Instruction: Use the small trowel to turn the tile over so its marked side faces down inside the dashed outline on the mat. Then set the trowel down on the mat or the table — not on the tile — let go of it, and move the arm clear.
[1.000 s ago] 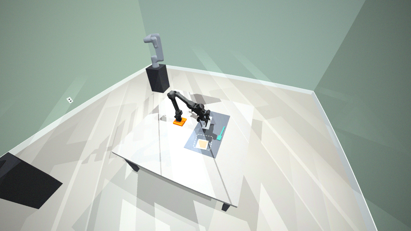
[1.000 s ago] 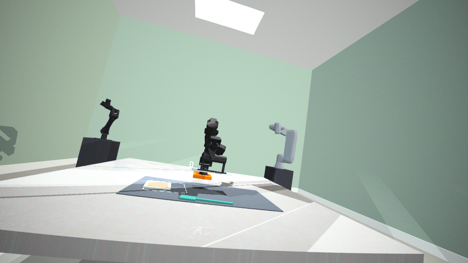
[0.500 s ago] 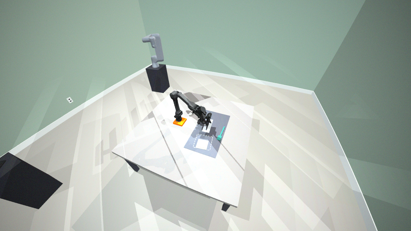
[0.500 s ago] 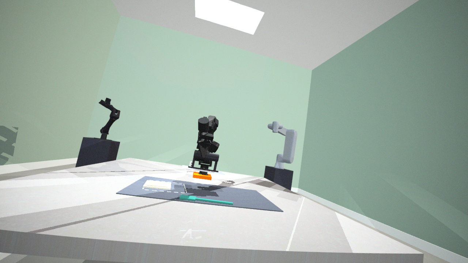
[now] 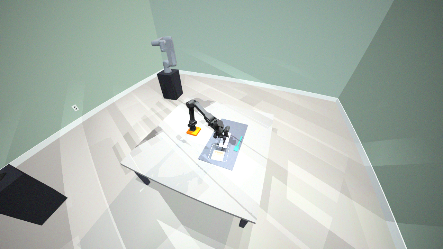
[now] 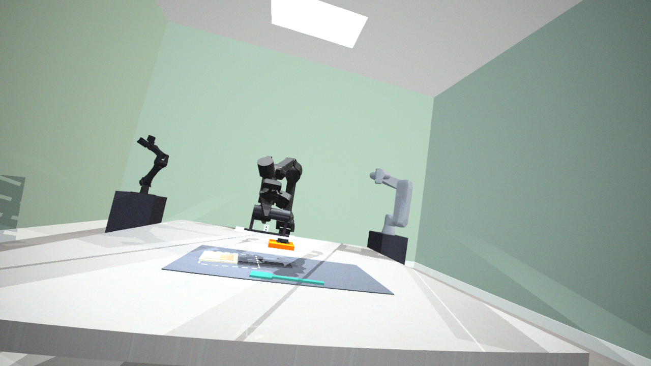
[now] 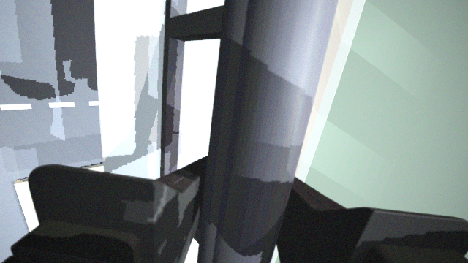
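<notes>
My gripper (image 5: 223,135) (image 6: 269,210) (image 7: 243,197) is shut on the dark round handle (image 7: 263,109) of the small trowel. The trowel's white blade (image 5: 224,144) (image 6: 239,229) (image 7: 117,84) is held raised, and its shadow falls on the mat. The cream tile (image 5: 217,157) (image 6: 208,257) lies flat, apart from the blade. Its upper face shows a tan patch and no dark mark. It lies at the dashed outline (image 7: 16,107), toward the side at the left in the exterior view. Whether its edge is fully inside is too small to tell.
A teal flat-bladed tool (image 5: 236,148) (image 6: 260,274) lies on the grey-blue mat (image 5: 241,127) (image 6: 359,279) beside the outline. The arm's orange base (image 5: 194,132) (image 6: 281,245) stands on the white table (image 5: 186,185). Other arms stand on pedestals beyond the table.
</notes>
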You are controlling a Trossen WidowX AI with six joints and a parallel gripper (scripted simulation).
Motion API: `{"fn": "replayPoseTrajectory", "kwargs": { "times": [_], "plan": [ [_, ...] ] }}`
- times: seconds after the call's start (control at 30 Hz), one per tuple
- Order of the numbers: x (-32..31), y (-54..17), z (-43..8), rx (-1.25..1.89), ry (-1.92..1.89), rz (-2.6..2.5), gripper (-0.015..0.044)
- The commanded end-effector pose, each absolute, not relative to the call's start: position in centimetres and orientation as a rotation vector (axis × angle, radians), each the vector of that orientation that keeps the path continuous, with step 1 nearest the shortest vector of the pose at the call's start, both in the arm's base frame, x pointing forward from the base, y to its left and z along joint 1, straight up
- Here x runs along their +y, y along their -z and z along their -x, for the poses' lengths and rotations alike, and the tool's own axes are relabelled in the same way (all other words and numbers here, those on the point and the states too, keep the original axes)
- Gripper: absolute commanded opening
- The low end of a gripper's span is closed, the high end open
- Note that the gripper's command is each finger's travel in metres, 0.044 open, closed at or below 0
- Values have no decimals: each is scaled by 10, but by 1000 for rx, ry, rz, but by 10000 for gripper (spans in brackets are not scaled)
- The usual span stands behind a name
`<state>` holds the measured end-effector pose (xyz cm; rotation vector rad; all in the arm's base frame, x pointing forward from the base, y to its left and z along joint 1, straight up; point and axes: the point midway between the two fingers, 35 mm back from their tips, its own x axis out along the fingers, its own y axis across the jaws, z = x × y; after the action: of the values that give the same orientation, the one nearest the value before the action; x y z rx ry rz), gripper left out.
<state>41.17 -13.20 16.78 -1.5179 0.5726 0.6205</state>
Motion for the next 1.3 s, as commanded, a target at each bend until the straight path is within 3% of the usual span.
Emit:
{"fn": "replayPoseTrajectory", "kwargs": {
  "times": [0.0,1.27],
  "plan": [
    [-146,-173,-420,560,-618,1528,0],
    [-322,-149,-430,615,-596,1487,0]
  ]
}}
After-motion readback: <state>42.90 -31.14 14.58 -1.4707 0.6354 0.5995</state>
